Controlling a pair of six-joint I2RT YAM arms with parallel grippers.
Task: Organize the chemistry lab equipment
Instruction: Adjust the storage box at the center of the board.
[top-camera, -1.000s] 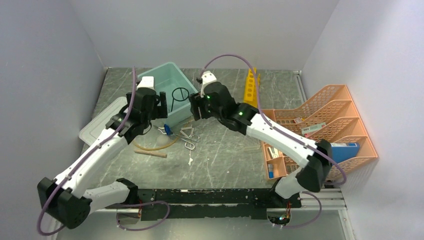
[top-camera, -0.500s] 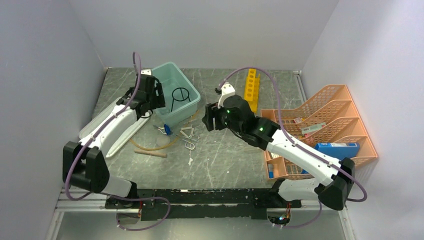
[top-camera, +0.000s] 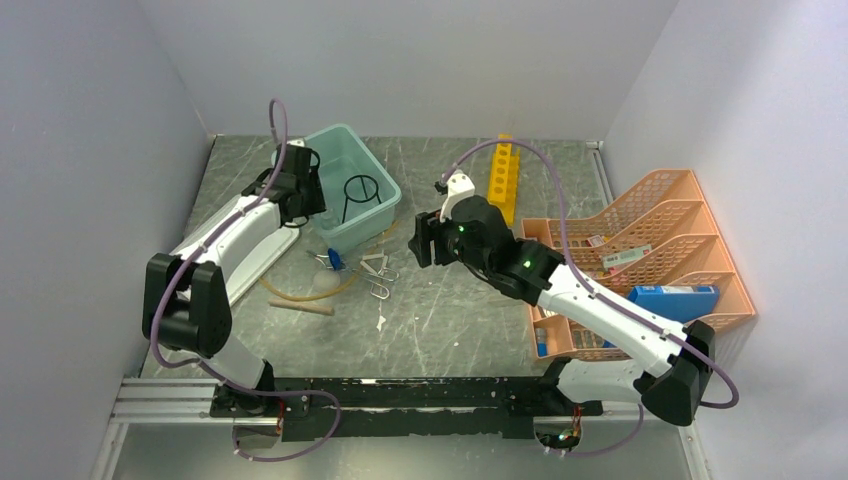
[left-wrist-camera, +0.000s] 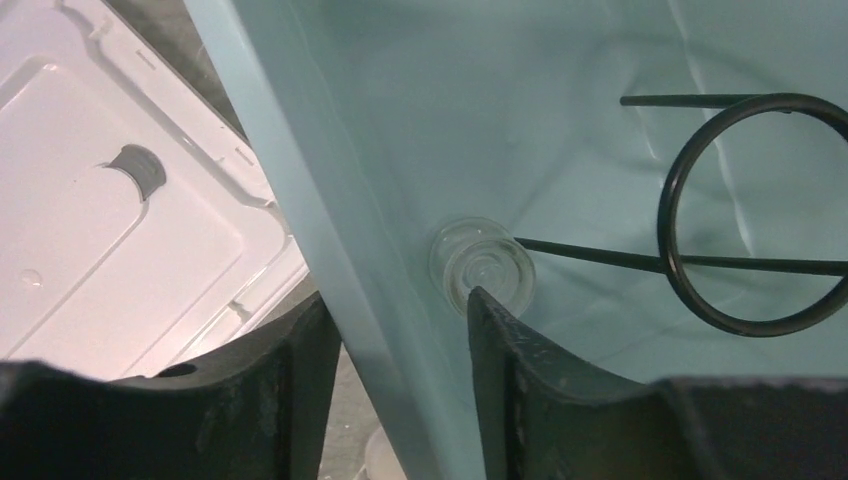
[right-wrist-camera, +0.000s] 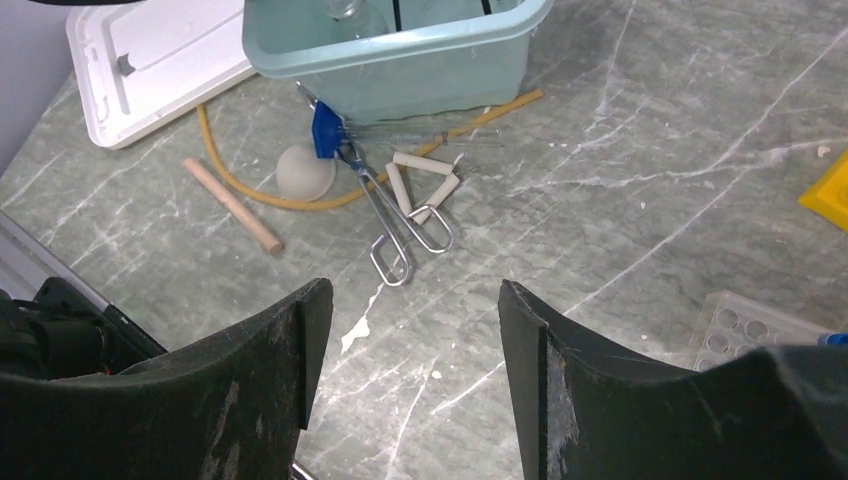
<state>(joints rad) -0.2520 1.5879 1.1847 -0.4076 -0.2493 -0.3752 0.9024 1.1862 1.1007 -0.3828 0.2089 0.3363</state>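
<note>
Moved: left gripper (left-wrist-camera: 400, 305) has gone farther back to the tub (left-wrist-camera: 290, 170); right gripper (right-wrist-camera: 415, 290) drew back right.
Left jaws: astride the tub's left wall; we cannot tell if they pinch it.
Right jaws: apart, empty.
Ring stand (left-wrist-camera: 669, 203): inside tub.
Yellow rack (top-camera: 503, 180): far, right of tub.
Hose (right-wrist-camera: 206, 135), clips (right-wrist-camera: 395, 225), stick (right-wrist-camera: 232, 205): near side of tub.
Writing: organiser (top-camera: 700, 200) labels too small for us to read.

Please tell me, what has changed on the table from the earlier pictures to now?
The left end effector moved away from the base to the left wall of the teal tub and now straddles that wall, partly closed; a grip is not certain. The right end effector drew back from the tub, staying open and empty. The tub, wooden stick and yellow rack stayed put.
</note>
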